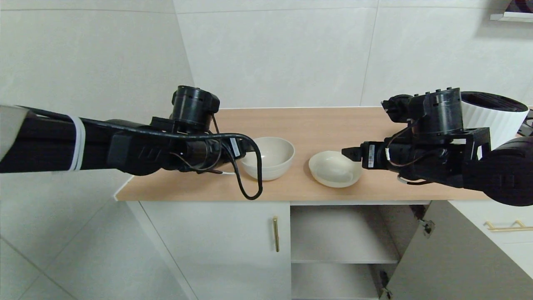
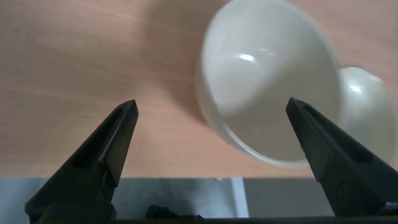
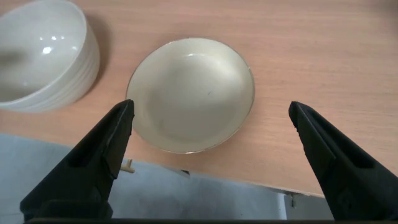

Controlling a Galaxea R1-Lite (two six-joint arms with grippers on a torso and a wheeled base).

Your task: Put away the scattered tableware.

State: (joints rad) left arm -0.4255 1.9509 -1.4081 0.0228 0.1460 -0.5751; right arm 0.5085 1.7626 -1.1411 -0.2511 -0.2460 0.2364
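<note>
Your left arm (image 1: 125, 154) stretches level over the near edge of the surface (image 1: 325, 125), its jaws apart and holding nothing. The bowl (image 1: 268, 157) stands upright just ahead of those jaws, off their midline and closer to one fingertip than the other, touching neither. Your right arm (image 1: 437, 154) reaches in from the other side, its jaws also wide apart. The dish (image 1: 335, 168) lies flat below and ahead of the gap between them, roughly centred. Bowl and dish sit near each other but apart.

From the head, the left wrist and its cable cover the left jaws and the bowl's nearest rim. The right wrist hides part of a ribbed white tub (image 1: 495, 114) behind it, and you cannot tell what its dark inside holds. The bowl's inside shows bare white glaze with glints of light, and the dish shows bare cream. Under the surface a cupboard (image 1: 345, 246) stands open, with a shelf across it.
</note>
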